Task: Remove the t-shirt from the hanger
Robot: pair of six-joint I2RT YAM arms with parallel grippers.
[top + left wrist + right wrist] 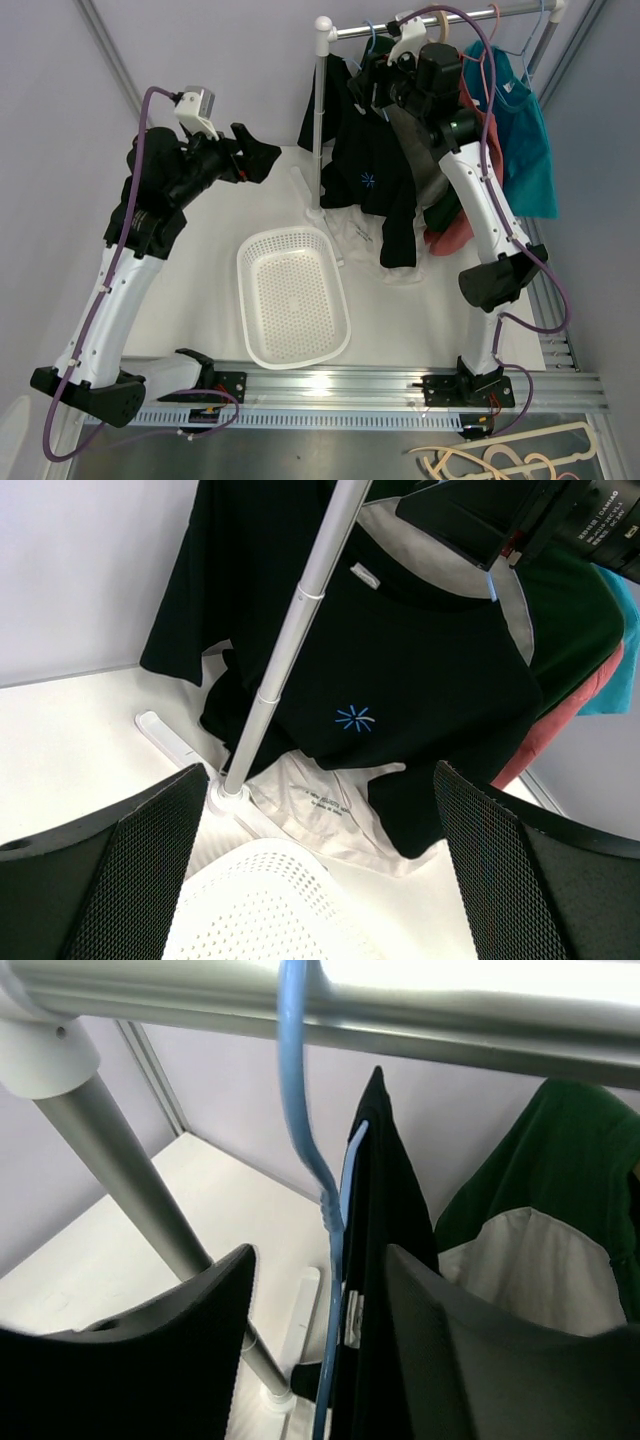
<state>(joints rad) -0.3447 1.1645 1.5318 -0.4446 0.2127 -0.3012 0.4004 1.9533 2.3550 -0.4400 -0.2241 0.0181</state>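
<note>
1. Right gripper (320, 1260): up at the rail (450, 1000), fingers apart and straddling the neck of the blue hanger (300, 1110). The gap is visible on both sides of the hanger, so nothing is clamped.
2. Right finger sits just beside the collar edge of the black t-shirt (385, 1210). Cannot tell if it touches the cloth.
3. Left gripper (320, 770): spread wide and empty. It hovers over the table at about 12 o'clock from the white basket (290, 290), aimed at the shirt front, well apart from it.
4. T-shirt location: on the hanger, hooked over the rail, at roughly 1 o'clock from the basket in the top view. It is just beside the rack pole (290, 650), on the pole's 3 o'clock side.
5. Progress, judged: nothing done yet. Shirt is fully on the hanger, both shoulders look seated, and the hook is over the rail.
6. Left to do: get a hold on the hanger or collar, free the shirt from the hanger arms, and separate the two.
7. Orientation: long axis vertical, collar at 12 o'clock by the rail and hem at 6 o'clock toward the table. Front with the small blue star print faces the left arm.
8. Neighbours: green, coral and teal garments hang at 3 o'clock of the shirt. White garment (320, 810) lies at the pole's foot, under the hem.
</note>
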